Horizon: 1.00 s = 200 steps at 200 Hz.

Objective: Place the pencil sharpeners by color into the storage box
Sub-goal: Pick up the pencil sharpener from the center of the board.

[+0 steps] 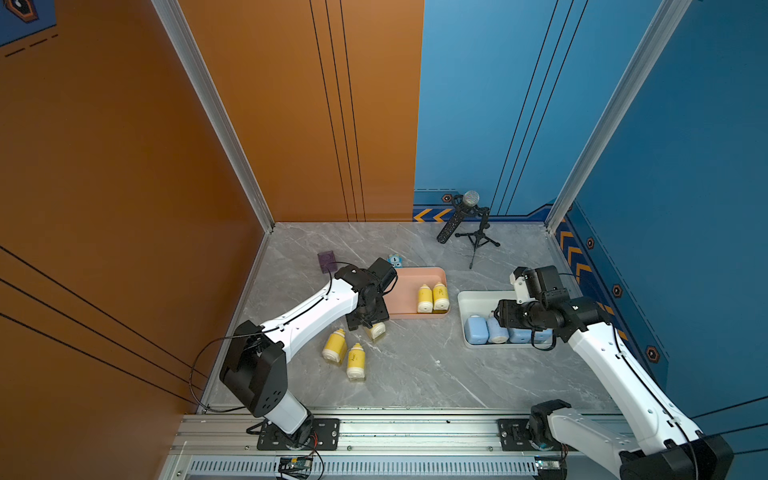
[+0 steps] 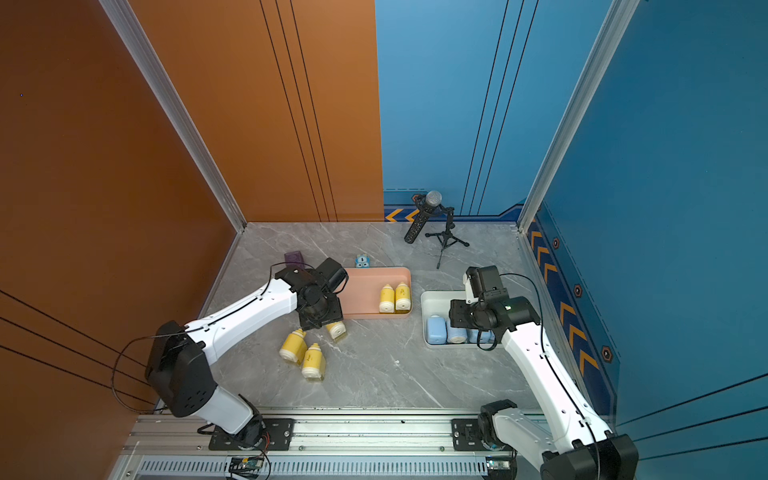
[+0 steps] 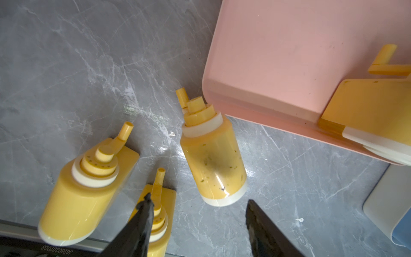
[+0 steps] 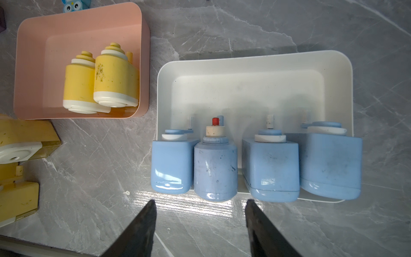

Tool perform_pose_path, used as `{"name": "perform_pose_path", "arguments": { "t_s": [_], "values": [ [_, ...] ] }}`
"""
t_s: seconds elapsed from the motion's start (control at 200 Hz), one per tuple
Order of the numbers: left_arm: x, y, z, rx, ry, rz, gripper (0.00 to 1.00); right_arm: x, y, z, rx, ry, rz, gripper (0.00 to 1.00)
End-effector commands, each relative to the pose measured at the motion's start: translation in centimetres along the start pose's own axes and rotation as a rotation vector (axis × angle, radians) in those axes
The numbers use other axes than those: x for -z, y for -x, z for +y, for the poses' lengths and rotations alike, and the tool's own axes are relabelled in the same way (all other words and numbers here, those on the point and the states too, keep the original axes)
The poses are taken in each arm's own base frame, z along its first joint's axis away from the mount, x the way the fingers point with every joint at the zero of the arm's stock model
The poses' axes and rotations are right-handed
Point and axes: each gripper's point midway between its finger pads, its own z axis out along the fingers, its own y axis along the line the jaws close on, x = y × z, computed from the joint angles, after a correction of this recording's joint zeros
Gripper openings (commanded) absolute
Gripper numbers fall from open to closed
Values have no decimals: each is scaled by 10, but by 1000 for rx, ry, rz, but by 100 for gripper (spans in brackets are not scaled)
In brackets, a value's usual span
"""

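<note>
Two arms (image 1: 307,311) (image 1: 602,357) bent, grippers (image 3: 198,200) (image 4: 200,201) low, jaws parted

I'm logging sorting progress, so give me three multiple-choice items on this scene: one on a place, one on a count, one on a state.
1. Where do the blue sharpeners lie? A) pink box B) outside both boxes C) white box
2. How many yellow sharpeners lie on the table, outside both boxes? A) three B) one C) five
3. How do the jaws of the right gripper stand? A) shut on a blue sharpener B) apart, empty C) shut on a yellow sharpener
C: all four sit in it. A: three lie loose in both top views. B: the right wrist view shows a gap holding nothing.
</note>
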Motion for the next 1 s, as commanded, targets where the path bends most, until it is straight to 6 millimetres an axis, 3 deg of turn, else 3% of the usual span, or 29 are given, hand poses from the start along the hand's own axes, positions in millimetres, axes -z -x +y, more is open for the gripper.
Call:
{"name": "perform_pose_path", "arguments": {
  "t_s": [0.0, 0.621, 0.996],
  "values": [
    [1, 2, -2, 12, 16, 0, 67, 0, 3, 1, 5, 12, -19, 65],
    [-19, 4, -11, 45, 25, 31, 66, 3, 4, 2, 4, 23, -31, 65],
    [-39, 1, -2, 83, 46, 62, 63, 6, 4, 2, 3, 28, -41, 65]
  ]
}}
